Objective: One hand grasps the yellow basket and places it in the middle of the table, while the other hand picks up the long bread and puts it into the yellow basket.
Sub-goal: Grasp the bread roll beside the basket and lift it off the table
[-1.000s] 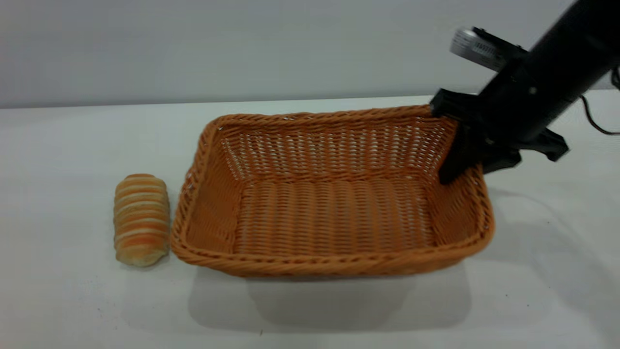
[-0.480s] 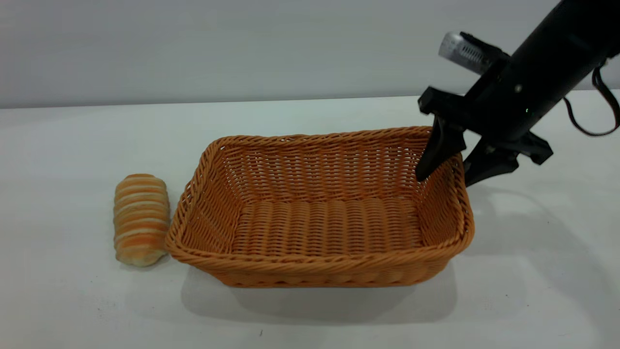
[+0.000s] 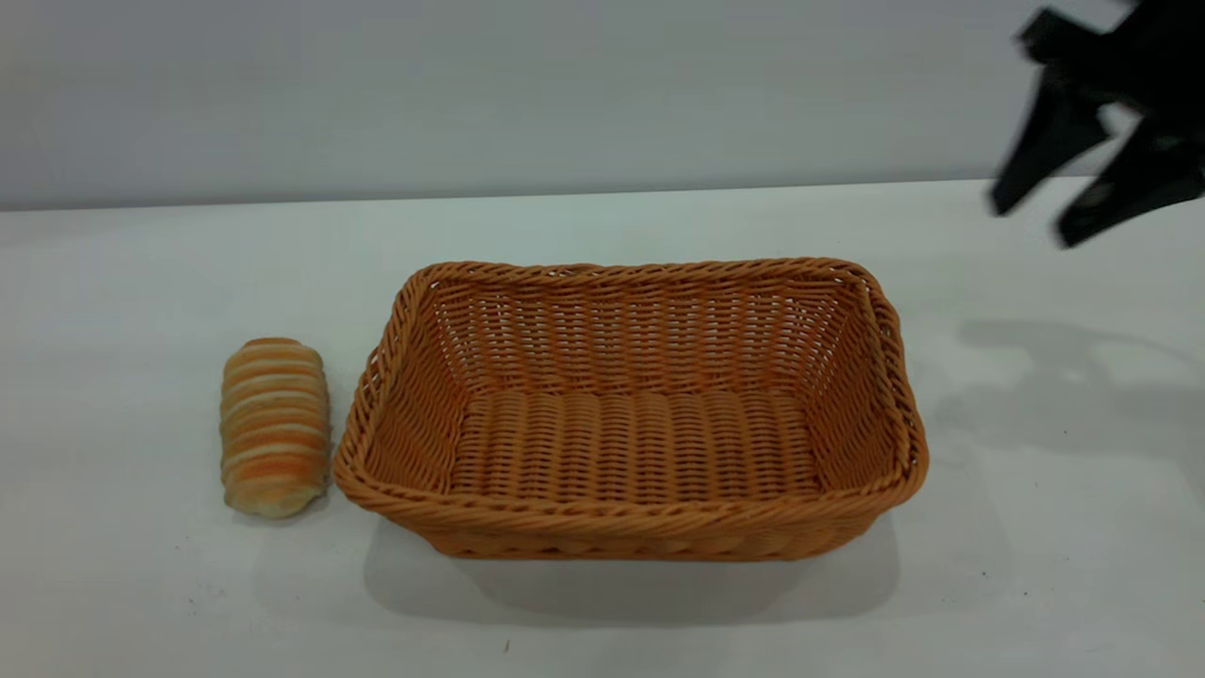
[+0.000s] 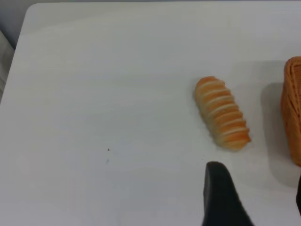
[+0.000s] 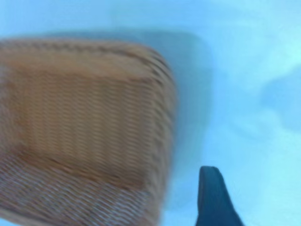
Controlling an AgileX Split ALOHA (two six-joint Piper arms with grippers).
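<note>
Two tools: our right tool, spread and empty, hangs upper right; left tool unclear. We draw the right tool up and away from the yellow basket.

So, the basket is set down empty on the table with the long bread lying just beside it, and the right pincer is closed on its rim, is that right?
Not quite: the right pincer is not on the rim. In the exterior view it hangs open, up and clear of the yellow basket. The basket does sit empty on the table, with the long bread just beside it.
</note>
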